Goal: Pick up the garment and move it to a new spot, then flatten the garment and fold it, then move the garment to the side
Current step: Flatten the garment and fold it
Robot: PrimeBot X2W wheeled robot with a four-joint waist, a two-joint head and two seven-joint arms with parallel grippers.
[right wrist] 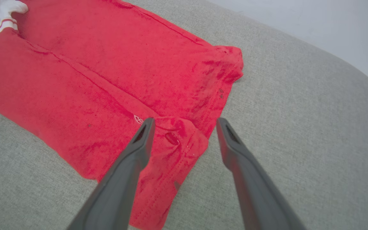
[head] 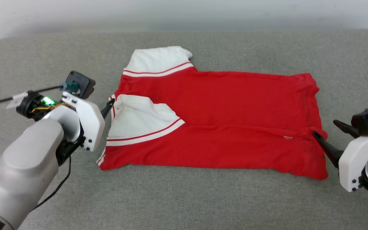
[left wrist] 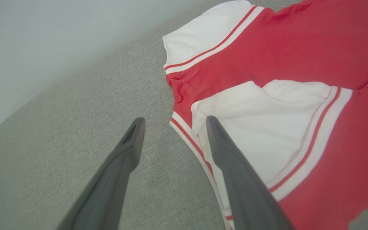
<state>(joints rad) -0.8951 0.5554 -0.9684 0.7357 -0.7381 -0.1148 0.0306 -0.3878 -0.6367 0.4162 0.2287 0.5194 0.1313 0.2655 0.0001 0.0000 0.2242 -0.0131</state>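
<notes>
Garment (head: 228, 105) flat on grey fabric (head: 184, 198)

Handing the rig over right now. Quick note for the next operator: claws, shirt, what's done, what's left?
Left claw: open, empty, at the sleeve end of the garment.
Right claw: open, empty, one finger over the hem end, the other over the grey cushion.
Garment: lies flat across the cushion, one long side apparently folded over the body, a white sleeve on top.
Done: laid out flat; first lengthwise fold looks made.
Left: probably the remaining folds, then moving it to the side.
</notes>
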